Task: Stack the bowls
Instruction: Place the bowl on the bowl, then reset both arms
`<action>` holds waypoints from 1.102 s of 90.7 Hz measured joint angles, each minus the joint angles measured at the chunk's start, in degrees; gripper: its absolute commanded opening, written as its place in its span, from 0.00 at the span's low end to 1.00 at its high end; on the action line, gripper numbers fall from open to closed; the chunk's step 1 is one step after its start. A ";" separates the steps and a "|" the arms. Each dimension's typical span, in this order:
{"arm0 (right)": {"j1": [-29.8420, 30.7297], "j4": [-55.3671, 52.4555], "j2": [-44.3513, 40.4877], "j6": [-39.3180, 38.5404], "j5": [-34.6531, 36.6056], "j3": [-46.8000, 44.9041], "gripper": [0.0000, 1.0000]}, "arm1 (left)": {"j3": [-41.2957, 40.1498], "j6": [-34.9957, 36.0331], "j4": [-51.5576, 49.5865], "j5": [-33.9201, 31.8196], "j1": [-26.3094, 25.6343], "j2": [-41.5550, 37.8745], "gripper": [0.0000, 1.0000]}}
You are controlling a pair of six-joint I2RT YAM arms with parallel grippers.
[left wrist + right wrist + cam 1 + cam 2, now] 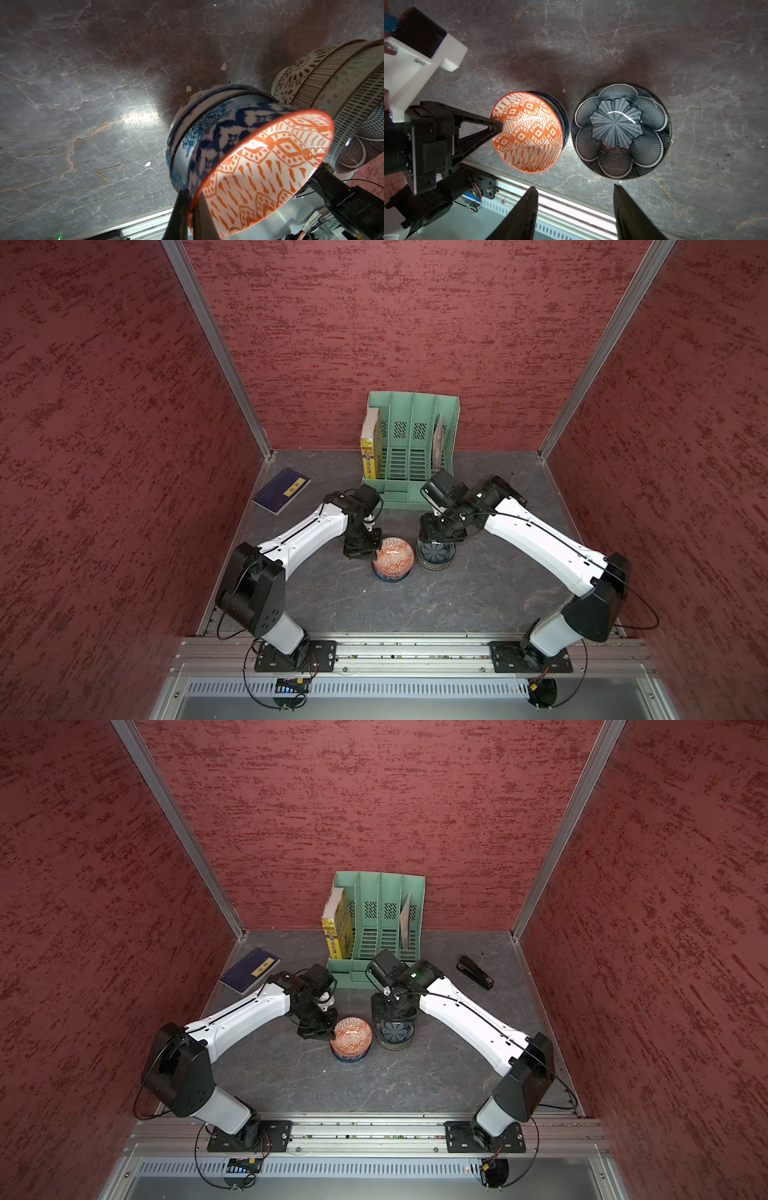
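Observation:
The orange-white diamond bowl [392, 556] [352, 1034] [527, 131] tilts over two nested blue-white bowls [388, 578] [178, 122] at mid table. My left gripper [376, 551] [192, 195] is shut on its rim, one finger inside and one outside. To the right, almost touching, the dark scalloped flower bowl [435, 552] [620, 131] tops a stack that includes a white lattice bowl [297, 72] and a pink-striped bowl [318, 79]. My right gripper [436, 537] [575, 188] hovers open just above that stack with nothing between its fingers.
A green file rack [411, 448] with a yellow book [370, 443] stands at the back wall, close behind both wrists. A blue book [281, 490] lies at the back left. A black stapler [476, 972] lies at the back right. The metal rail [415, 651] runs along the front edge.

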 measured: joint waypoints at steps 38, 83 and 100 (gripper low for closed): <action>-0.02 0.61 -0.22 0.00 -0.24 -1.44 0.60 | -2.69 -0.11 1.31 0.02 0.07 0.04 0.00; -0.44 1.92 -2.99 -0.83 2.01 -3.32 0.72 | -3.30 -1.38 2.71 -1.64 0.92 -3.21 0.90; -8.04 11.91 -15.85 -3.91 12.96 -12.98 0.98 | -7.34 -1.14 11.26 -17.14 3.78 -20.79 1.00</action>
